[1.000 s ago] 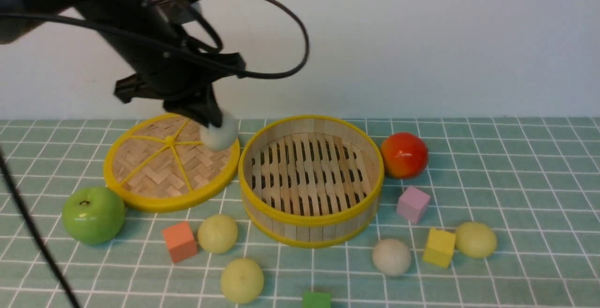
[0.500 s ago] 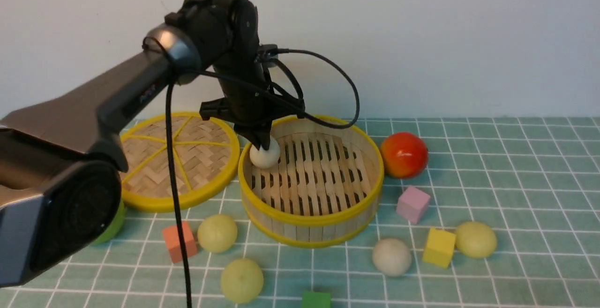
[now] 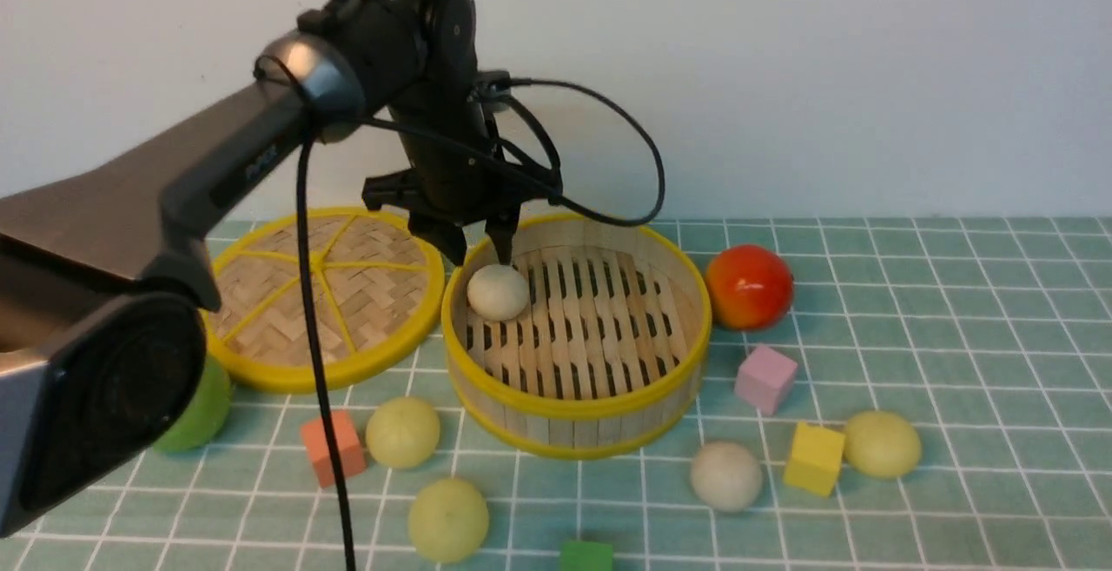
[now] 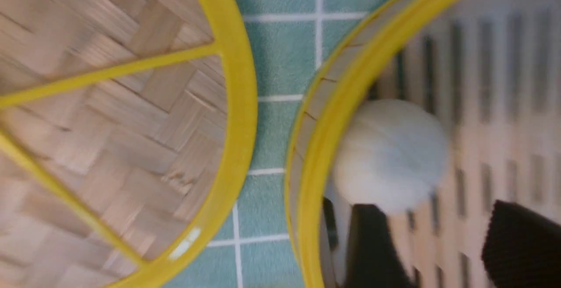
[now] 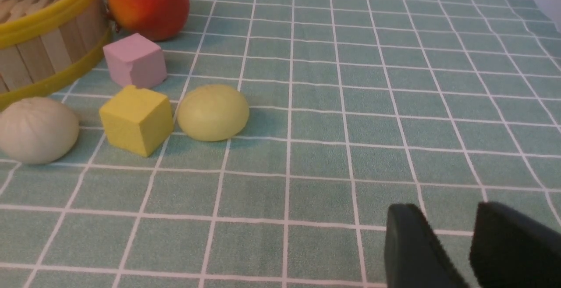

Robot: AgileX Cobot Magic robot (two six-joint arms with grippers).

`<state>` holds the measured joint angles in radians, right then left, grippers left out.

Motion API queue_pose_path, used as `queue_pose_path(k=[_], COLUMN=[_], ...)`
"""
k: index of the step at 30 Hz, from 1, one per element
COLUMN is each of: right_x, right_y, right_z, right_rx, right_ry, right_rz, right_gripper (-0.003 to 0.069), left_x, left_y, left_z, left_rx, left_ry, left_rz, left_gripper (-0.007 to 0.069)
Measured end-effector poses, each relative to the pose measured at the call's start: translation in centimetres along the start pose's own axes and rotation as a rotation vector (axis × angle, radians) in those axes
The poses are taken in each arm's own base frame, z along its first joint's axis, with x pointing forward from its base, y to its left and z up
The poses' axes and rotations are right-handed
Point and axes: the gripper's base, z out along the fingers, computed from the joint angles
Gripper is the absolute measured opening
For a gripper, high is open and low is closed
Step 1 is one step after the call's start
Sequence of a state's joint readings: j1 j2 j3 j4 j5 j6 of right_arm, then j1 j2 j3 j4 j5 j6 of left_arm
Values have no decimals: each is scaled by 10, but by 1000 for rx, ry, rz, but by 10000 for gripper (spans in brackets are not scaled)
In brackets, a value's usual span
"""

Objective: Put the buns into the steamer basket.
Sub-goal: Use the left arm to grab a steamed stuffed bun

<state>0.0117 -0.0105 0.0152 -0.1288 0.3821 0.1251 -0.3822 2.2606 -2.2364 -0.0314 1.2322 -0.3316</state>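
Note:
The steamer basket point(image 3: 578, 410) stands mid-table. One off-white bun point(image 3: 498, 292) lies on its slatted floor by the left wall, free of any grip. My left gripper point(image 3: 480, 251) hangs just above it, open. The left wrist view shows that bun point(image 4: 390, 154) inside the yellow rim point(image 4: 324, 147), just beyond the open gripper point(image 4: 436, 209). Three pale yellow-green buns point(image 3: 403, 432) point(image 3: 448, 520) point(image 3: 882, 444) and an off-white bun point(image 3: 725, 475) rest on the cloth. My right gripper point(image 5: 447, 209) is open and empty, low over the cloth, well away from the nearest bun point(image 5: 213, 112).
The flat woven lid point(image 3: 321, 293) lies left of the basket, with a green apple point(image 3: 195, 419) partly behind my left arm. A red apple point(image 3: 749, 287), pink cube point(image 3: 765, 378), yellow cube point(image 3: 814, 459), orange cube point(image 3: 333, 448) and green cube point(image 3: 585, 556) surround the basket.
My left gripper carried the off-white bun from above the lid to the basket, then opened. The bun now lies on the basket floor, and the gripper has lifted slightly.

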Motion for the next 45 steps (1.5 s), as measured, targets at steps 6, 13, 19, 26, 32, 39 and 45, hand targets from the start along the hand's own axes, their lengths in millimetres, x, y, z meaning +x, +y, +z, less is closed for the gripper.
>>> queue_pose_path(k=[6, 13, 19, 26, 32, 39, 45], right_x=[0, 0, 0, 0, 0, 0, 0], right_y=[0, 0, 0, 0, 0, 0, 0], right_z=[0, 0, 0, 0, 0, 0, 0], right_rx=[0, 0, 0, 0, 0, 0, 0], right_ry=[0, 0, 0, 0, 0, 0, 0], right_rz=[0, 0, 0, 0, 1, 1, 1], right_gripper=[238, 238, 238, 238, 238, 238, 238], left_x=[17, 110, 146, 137, 121, 109, 110], left_y=[4, 34, 44, 46, 44, 43, 44], left_z=[-151, -212, -151, -52, -6, 10, 23], left_rx=[53, 55, 57, -34, -72, -97, -107], left_ry=[-246, -198, -61, 143, 183, 131, 159], left_rz=[29, 26, 1, 0, 12, -25, -53], left_gripper=[461, 426, 372, 307, 263, 244, 244])
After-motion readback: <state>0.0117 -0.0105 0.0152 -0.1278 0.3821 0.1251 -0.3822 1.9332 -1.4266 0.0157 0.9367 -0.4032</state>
